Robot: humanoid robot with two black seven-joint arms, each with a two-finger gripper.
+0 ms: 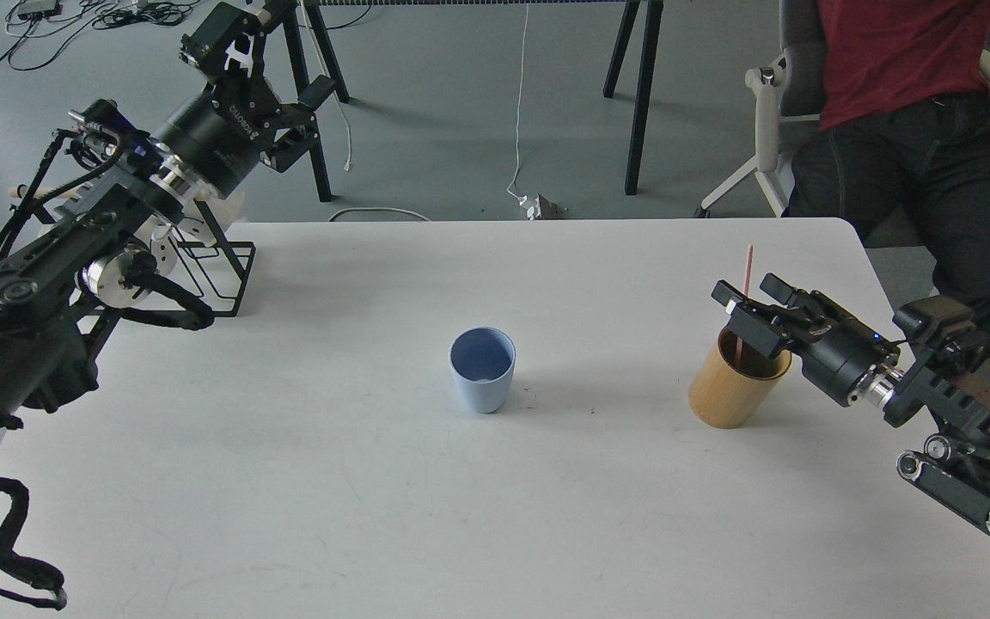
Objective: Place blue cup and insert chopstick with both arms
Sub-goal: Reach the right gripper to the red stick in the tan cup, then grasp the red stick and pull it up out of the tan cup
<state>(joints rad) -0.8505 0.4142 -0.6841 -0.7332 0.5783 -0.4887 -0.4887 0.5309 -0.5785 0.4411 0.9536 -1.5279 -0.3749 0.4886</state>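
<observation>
The blue cup (482, 369) stands upright and empty near the middle of the white table (375, 499). The pink chopstick (748, 260) stands in the tan wooden holder (729, 394) at the right, and only its top shows above my gripper. My right gripper (749, 297) is open just above the holder's rim, with a finger on either side of the chopstick. I cannot tell whether the fingers touch it. My left gripper (271, 60) is open and empty, raised beyond the table's back left corner, far from the cup.
A black wire rack (233, 266) with white mugs stands at the table's back left, partly behind my left arm. A person in a red shirt (899, 52) sits on a chair past the back right corner. Black table legs (637, 103) stand on the floor behind.
</observation>
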